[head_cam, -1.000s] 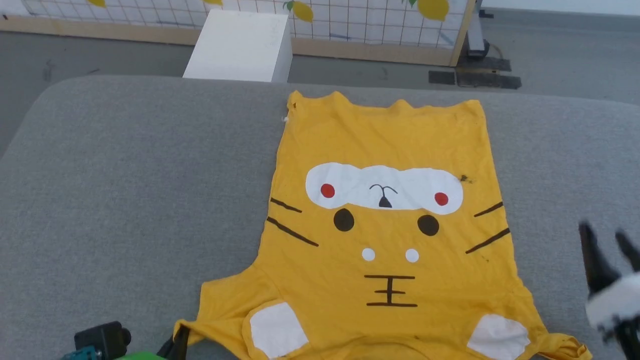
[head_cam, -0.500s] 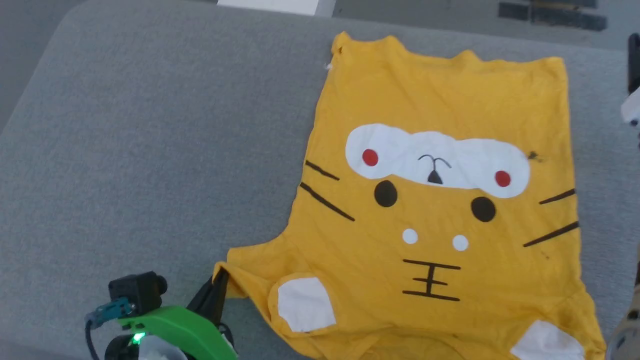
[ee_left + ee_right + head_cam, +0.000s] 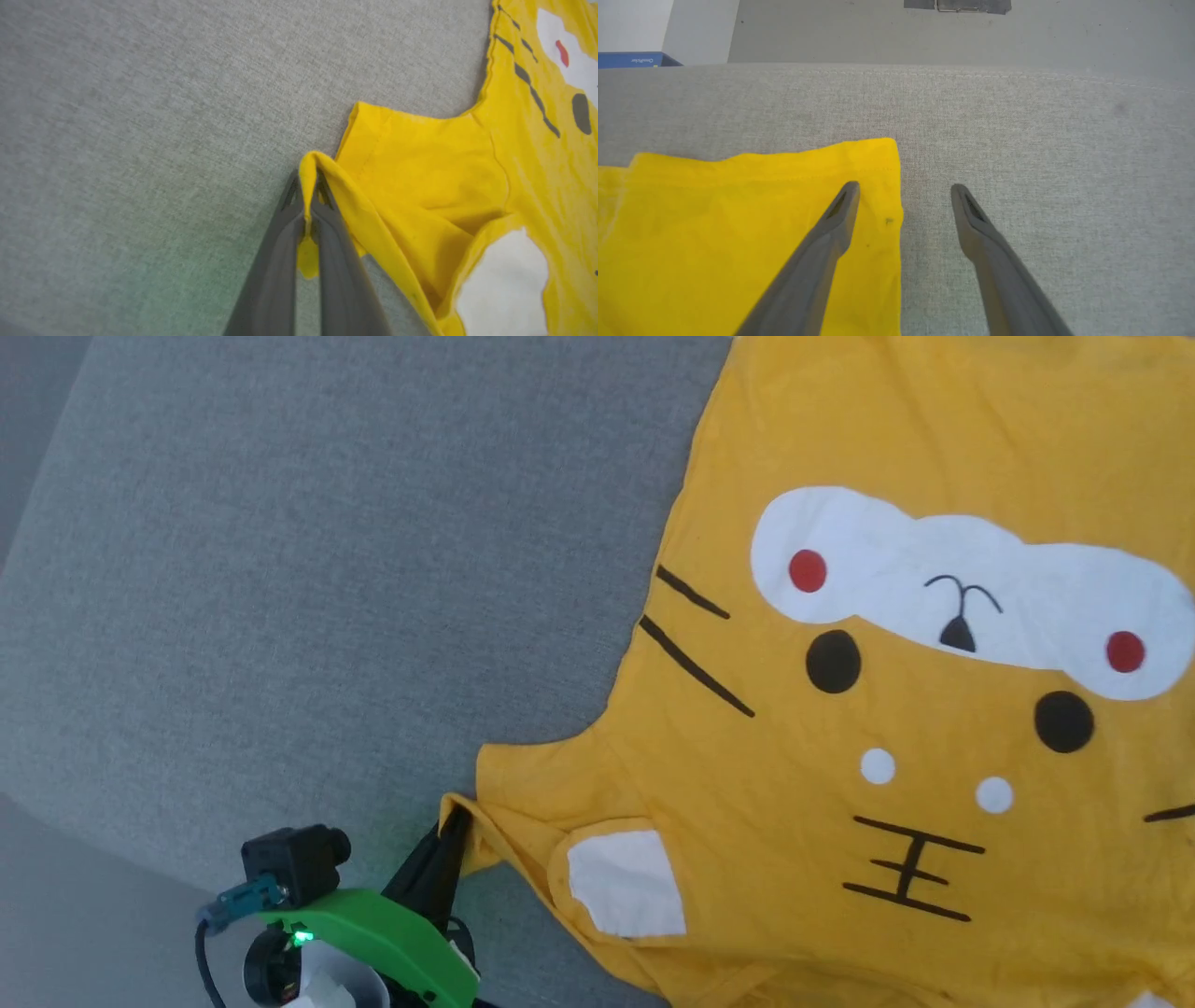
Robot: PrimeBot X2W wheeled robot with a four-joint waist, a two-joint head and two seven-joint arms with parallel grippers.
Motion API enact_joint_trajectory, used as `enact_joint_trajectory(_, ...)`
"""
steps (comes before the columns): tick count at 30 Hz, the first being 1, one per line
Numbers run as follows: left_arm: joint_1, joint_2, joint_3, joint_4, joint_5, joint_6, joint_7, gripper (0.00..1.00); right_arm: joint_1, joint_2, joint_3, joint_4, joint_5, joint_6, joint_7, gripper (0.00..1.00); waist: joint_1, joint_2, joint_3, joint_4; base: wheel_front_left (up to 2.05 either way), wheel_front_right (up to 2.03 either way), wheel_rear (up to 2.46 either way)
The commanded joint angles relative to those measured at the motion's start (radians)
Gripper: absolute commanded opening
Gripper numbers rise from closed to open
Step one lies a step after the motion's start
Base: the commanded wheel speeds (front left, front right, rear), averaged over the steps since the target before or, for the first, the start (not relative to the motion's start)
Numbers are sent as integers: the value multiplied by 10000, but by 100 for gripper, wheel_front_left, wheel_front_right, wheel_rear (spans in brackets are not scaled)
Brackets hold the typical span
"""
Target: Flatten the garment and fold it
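The garment point(image 3: 896, 728), a bright yellow T-shirt with a cartoon face print, lies spread face up on the grey cushion point(image 3: 327, 579). My left gripper point(image 3: 453, 821) is shut on the tip of its near left sleeve; in the left wrist view the sleeve edge point(image 3: 308, 186) is pinched between the two dark fingers and lifted into a fold. My right gripper point(image 3: 903, 189) hovers open over a far corner of the garment point(image 3: 738, 224); one finger is above the yellow cloth, the other above bare cushion, with the cloth's side edge between them.
The cushion's far edge point(image 3: 924, 70) borders grey floor, where a dark plate point(image 3: 957, 4) lies. A blue box point(image 3: 630, 59) shows at the upper left of the right wrist view. Bare cushion stretches left of the garment, and its near-left edge point(image 3: 84, 821) drops to floor.
The head camera has swung down and left, so the wall, white box and right gripper have left its picture. My left gripper still pinches the sleeve tip.
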Motion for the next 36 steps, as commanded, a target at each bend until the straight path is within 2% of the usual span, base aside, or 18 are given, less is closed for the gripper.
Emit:
enact_joint_trajectory(1,-217,-58,-31,102,-88,-70,-59,0,-155,-88,25,-189,-51,-13,300,100,-2,-1,814,615,0,0,0)
enact_joint_trajectory(3,-272,-77,-47,191,-94,-114,-122,0,-139,-188,34,-404,12,-13,751,100,-2,-1,893,620,0,0,0)
enact_joint_trajectory(4,-291,-81,-50,225,-96,-125,-141,0,-119,-235,45,-507,40,-13,945,88,-2,-1,926,611,0,0,0)
enact_joint_trajectory(5,-323,-76,-63,272,-85,-137,-152,0,-71,-290,67,-655,88,-13,1145,48,-2,-1,954,605,0,0,0)
enact_joint_trajectory(6,-350,-74,-74,305,-75,-144,-158,0,-22,-327,103,-781,140,-13,1263,40,-2,-1,971,599,0,0,0)
enact_joint_trajectory(7,-387,-80,-85,339,-72,-152,-169,0,42,-367,153,-951,217,-13,1382,24,-2,-1,994,585,0,0,0)
enact_joint_trajectory(8,-416,-89,-92,362,-76,-159,-179,0,99,-389,192,-1079,287,-13,1462,15,-2,-1,1007,569,0,0,0)
enact_joint_trajectory(9,-446,-90,-103,389,-78,-174,-187,0,164,-385,184,-1228,398,-13,1546,0,-2,-1,1009,544,0,0,0)
enact_joint_trajectory(12,-487,-79,-109,466,-76,-172,-198,0,495,-365,290,-1635,643,-13,1605,0,-2,-1,930,446,0,0,0)
enact_joint_trajectory(15,-516,-39,-83,533,-56,-156,-222,0,875,-411,493,-1957,1062,-13,958,0,-2,-1,693,331,0,0,0)
enact_joint_trajectory(17,-502,-15,-36,565,-59,-133,-263,0,1308,-478,712,-2243,1394,-13,-115,0,-2,-1,396,217,0,0,0)
enact_joint_trajectory(19,-438,18,41,575,-66,-81,-311,0,1803,-642,868,-2462,1640,-13,-1689,0,-2,-1,57,31,0,0,0)
enact_joint_trajectory(22,-239,136,106,586,-52,12,-266,0,2833,-561,924,-2344,1992,-13,-3834,0,-2,-1,-659,-304,0,0,0)
enact_joint_trajectory(28,336,489,310,337,14,327,-43,0,5068,-317,629,-2432,2207,-13,-6609,0,-2,-1,-2148,-944,0,0,0)
enact_joint_trajectory(32,791,681,401,33,14,546,170,0,6748,-170,151,-2940,2066,-13,-7187,0,-2,-1,-2893,-1298,0,0,0)
enact_joint_trajectory(36,1210,794,556,-277,-12,788,274,0,8205,222,-322,-3392,2183,-13,-6163,0,-2,-1,-3347,-1681,0,0,0)
